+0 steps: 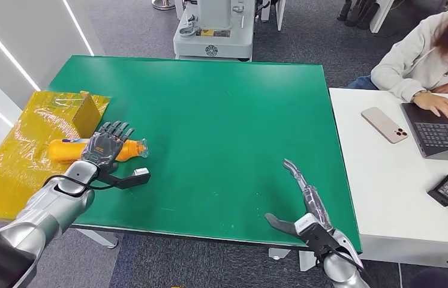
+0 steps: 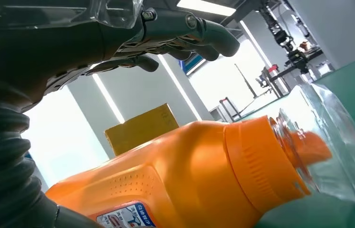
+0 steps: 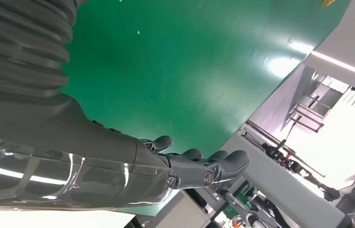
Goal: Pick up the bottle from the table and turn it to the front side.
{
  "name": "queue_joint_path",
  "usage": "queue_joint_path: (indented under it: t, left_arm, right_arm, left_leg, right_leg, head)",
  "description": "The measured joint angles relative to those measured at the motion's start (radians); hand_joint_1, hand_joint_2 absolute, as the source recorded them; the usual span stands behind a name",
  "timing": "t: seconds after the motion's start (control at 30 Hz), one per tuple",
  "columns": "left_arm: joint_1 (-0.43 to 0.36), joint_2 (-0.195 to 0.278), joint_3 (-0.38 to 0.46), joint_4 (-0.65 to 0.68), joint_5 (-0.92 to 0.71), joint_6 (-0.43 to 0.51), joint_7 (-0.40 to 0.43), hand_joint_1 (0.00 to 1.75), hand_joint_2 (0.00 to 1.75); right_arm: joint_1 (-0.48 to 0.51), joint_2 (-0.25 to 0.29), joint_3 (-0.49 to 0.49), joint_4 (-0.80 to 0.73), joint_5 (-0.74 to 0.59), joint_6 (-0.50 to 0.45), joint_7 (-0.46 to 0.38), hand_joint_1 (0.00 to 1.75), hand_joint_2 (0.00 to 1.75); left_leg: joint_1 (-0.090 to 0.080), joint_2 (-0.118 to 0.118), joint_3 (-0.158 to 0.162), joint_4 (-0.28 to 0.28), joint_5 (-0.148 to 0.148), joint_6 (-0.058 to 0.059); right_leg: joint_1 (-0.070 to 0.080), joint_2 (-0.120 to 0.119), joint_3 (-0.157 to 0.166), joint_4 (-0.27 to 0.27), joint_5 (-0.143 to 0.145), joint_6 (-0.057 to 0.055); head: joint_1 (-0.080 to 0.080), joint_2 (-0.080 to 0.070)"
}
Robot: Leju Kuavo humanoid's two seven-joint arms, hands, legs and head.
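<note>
Left robot hand (image 1: 106,147) spread over bottle (image 1: 70,149) — lying sideways, cap rightward, right robot hand (image 1: 303,201) open

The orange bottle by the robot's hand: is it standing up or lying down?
Lying down. The orange bottle rests on its side on the green table, clear cap pointing sideways, with the left hand over it.

An office doubling as a robotics lab; grey carpet floor (image 1: 329,36), a green desk (image 1: 221,120), at 2 o'clock a person (image 1: 425,57) typing on a laptop (image 1: 443,129) (phone (image 1: 384,125) beside it), at 12 o'clock a grey machine base (image 1: 214,30).
</note>
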Motion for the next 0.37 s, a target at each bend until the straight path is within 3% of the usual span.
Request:
queue_joint_path:
  t: [0.2,0.3,0.37]
  left_arm:
    - [0.014,-0.034,0.063,0.0,0.079,0.125,-0.081,0.0,1.75]
    - [0.028,-0.09,0.146,-0.016,0.236,0.209,-0.26,0.0,1.75]
    - [0.035,-0.129,0.202,-0.033,0.33,0.217,-0.365,0.0,1.75]
  right_arm:
    - [0.018,0.0,-0.003,-0.002,0.007,-0.003,0.009,0.0,1.75]
    - [0.03,0.003,-0.014,-0.02,0.003,-0.018,0.014,0.0,1.75]
    - [0.034,0.007,-0.022,-0.034,-0.005,-0.026,0.015,0.0,1.75]
  left_leg:
    - [0.0,0.0,0.0,0.0,0.0,0.0]
    - [0.0,-0.002,0.0,0.001,0.0,0.0]
    - [-0.001,-0.003,0.0,0.001,0.0,0.0]
  right_leg:
    - [0.0,0.0,0.0,0.0,0.0,0.0]
    - [-0.001,-0.002,0.0,-0.001,0.0,0.0]
    - [-0.001,-0.003,0.001,-0.001,0.0,0.0]
  head:
    - [0.0,0.0]
    - [0.0,0.0]
    - [0.0,0.0]
